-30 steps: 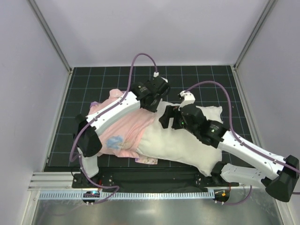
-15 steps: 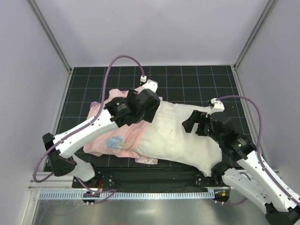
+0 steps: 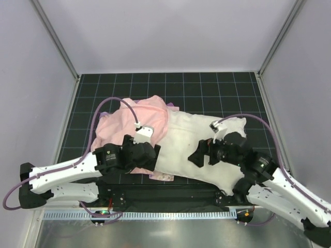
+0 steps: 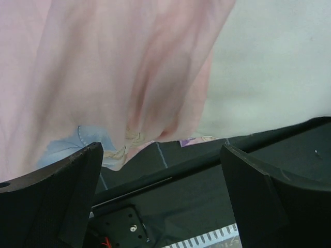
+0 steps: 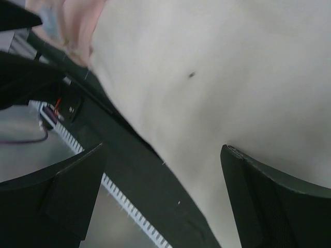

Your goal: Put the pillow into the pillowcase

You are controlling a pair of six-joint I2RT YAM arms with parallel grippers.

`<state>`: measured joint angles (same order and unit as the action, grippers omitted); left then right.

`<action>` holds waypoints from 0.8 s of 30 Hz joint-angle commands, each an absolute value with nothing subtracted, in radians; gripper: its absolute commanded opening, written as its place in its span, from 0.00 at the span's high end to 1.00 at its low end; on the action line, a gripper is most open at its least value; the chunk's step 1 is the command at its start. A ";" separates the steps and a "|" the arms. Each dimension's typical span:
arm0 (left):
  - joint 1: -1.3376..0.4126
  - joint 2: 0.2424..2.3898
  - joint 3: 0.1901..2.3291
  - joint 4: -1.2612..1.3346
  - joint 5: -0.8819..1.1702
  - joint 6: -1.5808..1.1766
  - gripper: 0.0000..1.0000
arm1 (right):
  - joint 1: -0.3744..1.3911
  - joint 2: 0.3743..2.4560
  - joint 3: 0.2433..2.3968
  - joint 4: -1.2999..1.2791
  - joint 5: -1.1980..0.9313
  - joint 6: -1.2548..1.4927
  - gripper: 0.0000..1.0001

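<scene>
1. Both your arms have drawn back toward the near edge. The left gripper point(image 3: 149, 155) and right gripper point(image 3: 198, 155) hang with fingers spread wide, grasping nothing.
2. The pillow point(image 3: 201, 137) lies across the black mat point(image 3: 207, 88), its left end covered by the bunched pillowcase point(image 3: 137, 116).
3. Mat shows beyond the pillow's far edge.

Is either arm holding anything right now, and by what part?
Nothing is held. The left gripper and the right gripper are both open, with neither the pillowcase nor the pillow between their fingers.
</scene>
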<state>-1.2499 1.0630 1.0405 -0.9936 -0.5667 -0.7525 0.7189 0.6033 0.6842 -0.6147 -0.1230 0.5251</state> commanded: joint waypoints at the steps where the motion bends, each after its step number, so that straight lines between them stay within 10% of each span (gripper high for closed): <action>1: -1.255 1.040 0.988 -0.930 -0.615 -0.877 0.00 | 0.909 0.687 0.758 -0.614 -0.056 0.499 0.00; 15: -1.011 1.203 0.832 -0.691 -0.591 -0.832 0.03 | 1.226 1.310 0.882 -0.696 0.644 0.569 0.00; 20: -0.942 1.223 0.853 -0.540 -0.499 -0.726 0.86 | 1.226 1.452 1.032 -0.768 0.788 0.635 0.96; 24: -0.945 1.197 0.954 -0.623 -0.448 -0.698 1.00 | 1.261 1.422 1.098 -0.778 0.762 0.583 0.96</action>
<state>-0.9428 1.2217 0.8658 -0.6579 -0.5034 -0.7441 1.2430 1.4605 1.0264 -0.7406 0.6605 0.5823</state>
